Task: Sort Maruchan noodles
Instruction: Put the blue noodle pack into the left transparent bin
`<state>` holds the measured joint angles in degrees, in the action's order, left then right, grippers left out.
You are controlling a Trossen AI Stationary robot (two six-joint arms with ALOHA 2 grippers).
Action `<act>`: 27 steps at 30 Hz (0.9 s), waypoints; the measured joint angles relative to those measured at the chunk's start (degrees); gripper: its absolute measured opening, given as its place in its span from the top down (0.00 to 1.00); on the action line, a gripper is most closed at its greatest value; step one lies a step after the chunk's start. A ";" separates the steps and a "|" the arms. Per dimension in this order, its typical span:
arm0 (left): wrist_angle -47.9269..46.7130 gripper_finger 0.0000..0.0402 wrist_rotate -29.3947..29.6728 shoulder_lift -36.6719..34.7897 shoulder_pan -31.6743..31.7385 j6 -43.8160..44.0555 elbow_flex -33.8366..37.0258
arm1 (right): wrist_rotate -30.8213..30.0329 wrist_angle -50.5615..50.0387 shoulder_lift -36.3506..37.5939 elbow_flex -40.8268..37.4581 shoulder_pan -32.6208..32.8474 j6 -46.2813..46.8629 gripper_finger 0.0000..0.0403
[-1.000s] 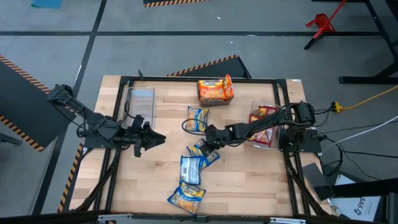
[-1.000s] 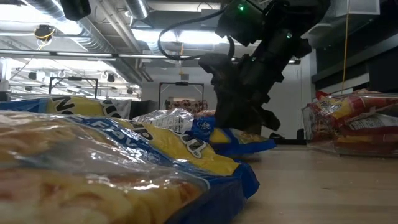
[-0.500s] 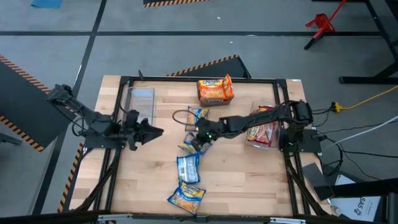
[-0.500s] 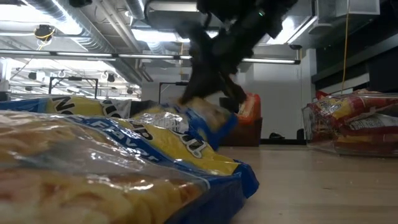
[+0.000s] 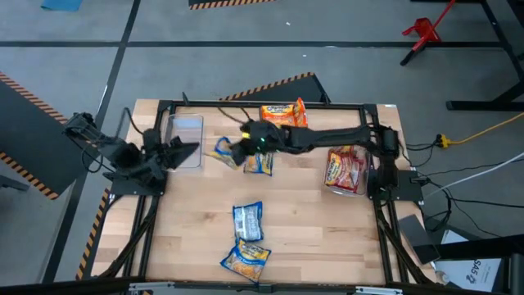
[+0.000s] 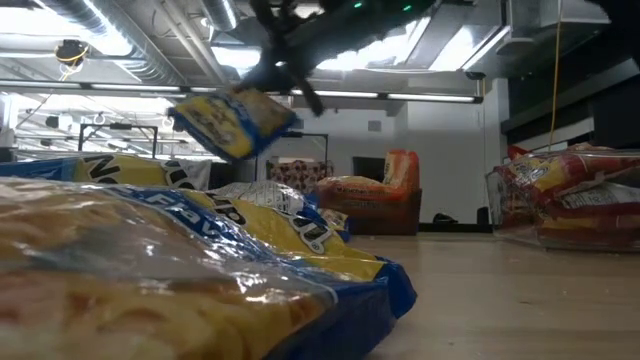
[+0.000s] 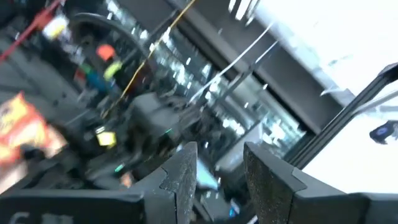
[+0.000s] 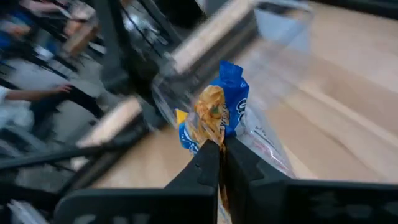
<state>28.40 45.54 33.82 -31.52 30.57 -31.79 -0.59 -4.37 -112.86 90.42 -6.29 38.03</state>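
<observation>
While the left end effector point(image 5: 190, 148) hangs half open and empty beside the clear bin point(image 5: 186, 139), the right end effector point(image 5: 237, 150) pinches a blue-and-yellow packet point(image 5: 223, 152), now lifted off the counter point(image 5: 327, 238) toward that bin. Three blue-and-yellow packets point(image 5: 247, 221) lie below.

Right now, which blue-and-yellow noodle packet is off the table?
The packet pinched in the right gripper, hanging near the clear bin. The other blue-and-yellow packets lie flat on the wooden table.
</observation>
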 joint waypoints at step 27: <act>6.75 0.69 0.22 -2.62 -0.01 -10.26 0.00 | 7.04 14.75 -37.24 39.97 -6.19 -3.23 1.00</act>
<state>35.16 45.76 31.20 -31.53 20.32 -31.79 6.46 10.38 -150.10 130.39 -12.48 34.81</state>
